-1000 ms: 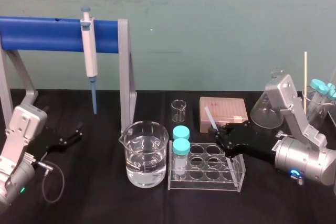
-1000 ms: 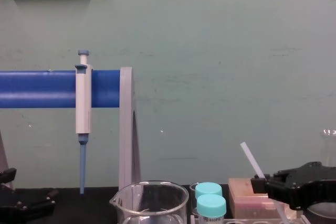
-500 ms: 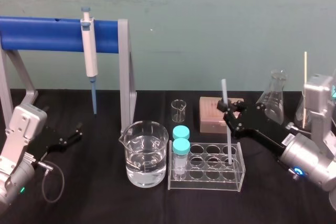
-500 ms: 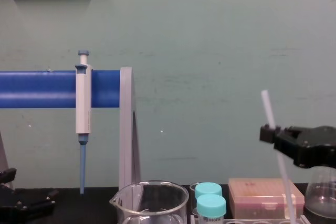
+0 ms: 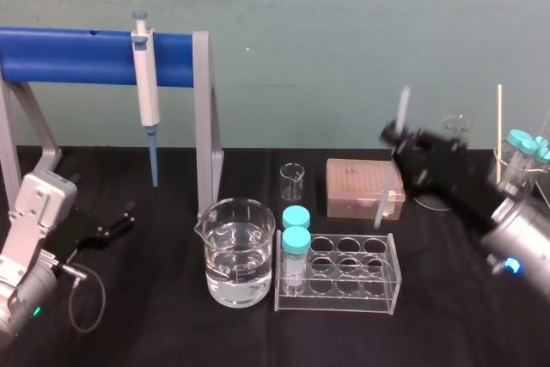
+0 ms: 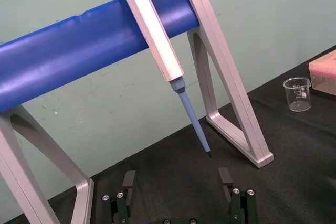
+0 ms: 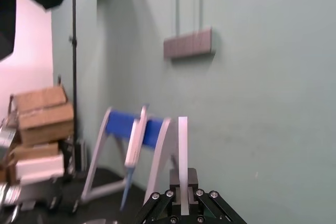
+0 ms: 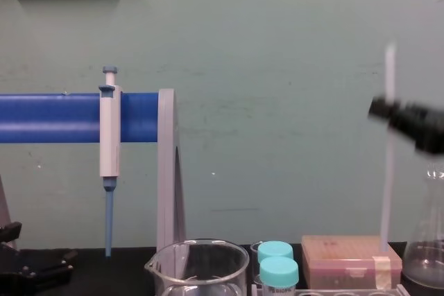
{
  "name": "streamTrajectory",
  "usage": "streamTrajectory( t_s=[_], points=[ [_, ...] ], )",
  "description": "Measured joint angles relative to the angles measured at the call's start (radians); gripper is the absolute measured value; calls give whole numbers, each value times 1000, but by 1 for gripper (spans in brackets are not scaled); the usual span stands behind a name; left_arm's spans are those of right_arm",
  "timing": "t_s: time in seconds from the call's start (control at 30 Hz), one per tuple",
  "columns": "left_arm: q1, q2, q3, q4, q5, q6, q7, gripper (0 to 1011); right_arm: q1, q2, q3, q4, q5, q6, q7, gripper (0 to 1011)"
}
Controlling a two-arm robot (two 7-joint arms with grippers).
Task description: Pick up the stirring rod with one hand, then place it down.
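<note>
Head view: right claw (image 5: 397, 137) is pinching the stirring rod (image 5: 389, 169) a little below its top end and holds it nearly upright in the air. Below the claw, the rod's lower end hangs in front of the pink tip box (image 5: 357, 180), just behind the clear vial rack (image 5: 338, 277). Whether it touches anything cannot be told. Lower and to the claw's left stand two teal-capped vials (image 5: 296, 228), a small beaker (image 5: 292, 180) and a large beaker of water (image 5: 240, 251). Far to that side the left claw (image 5: 120, 221) sits low over the black desk (image 5: 172, 324), beneath the pipette (image 5: 147, 83) on the blue stand (image 5: 77, 56).

Left wrist view: left claw (image 6: 177, 176) has its fingers spread with nothing between them; past it hang the pipette (image 6: 157, 35) and the stand (image 6: 79, 51).

Right wrist view: right claw (image 7: 183, 182) is pressed onto the rod (image 7: 182, 145), which rises straight from between the fingers.

Chest view: right claw (image 8: 392, 110), blurred, grips the rod (image 8: 386, 192) high up. The rod reaches down towards the tip box (image 8: 347, 260), and a glass flask (image 8: 427, 254) stands below the claw.
</note>
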Motion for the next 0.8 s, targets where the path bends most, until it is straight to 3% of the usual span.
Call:
streamTrajectory(
  t_s=[0.27,0.8],
  points=[
    [0,0,0,0,0,0,0,1000,56,-1,56,-18,26,17,-15,72],
    [0,0,0,0,0,0,0,1000,78,7,65,-8,14,44,-21,72]
  ],
)
